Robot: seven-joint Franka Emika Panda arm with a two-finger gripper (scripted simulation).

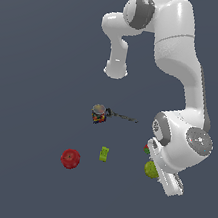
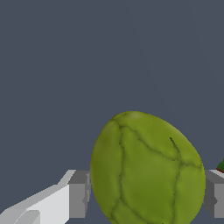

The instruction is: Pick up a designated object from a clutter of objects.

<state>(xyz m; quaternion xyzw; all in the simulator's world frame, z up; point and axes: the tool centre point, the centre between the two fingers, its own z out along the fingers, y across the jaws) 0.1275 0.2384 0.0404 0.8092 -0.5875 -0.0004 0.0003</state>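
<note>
Since the yellow-green fruit (image 2: 146, 168) is round, lumpy and prob. smooth-skinned, a slip is judged the main risk: if the lift is begun w/ the pads off-centre or too light a squeeze, it could be squirted out sideways. In the wrist view the gripper (image 2: 148, 194) is seen w/ a finger on each side of the fruit, jaws closed in against it or v. nearly so; actual contact can't be confirmed, as the pad faces are hidden behind the fruit's bulge. A second risk: the tiny red-and-green piece (image 1: 146, 149) lies just beside the fruit and may be knocked by the hand on the way up.

The fruit is shown as an olive-green ovoid, crossed by darker vein-like creases, w/ one short dark mark near its upper side. In the exterior view it sits at that view's right (image 1: 150, 169), half hidden by the wrist, on the dark floor. The red round fruit (image 1: 70, 158) and small green block (image 1: 104, 154) are well apart toward that view's left; the dark tool-like thing (image 1: 100, 113) is farther off.
</note>
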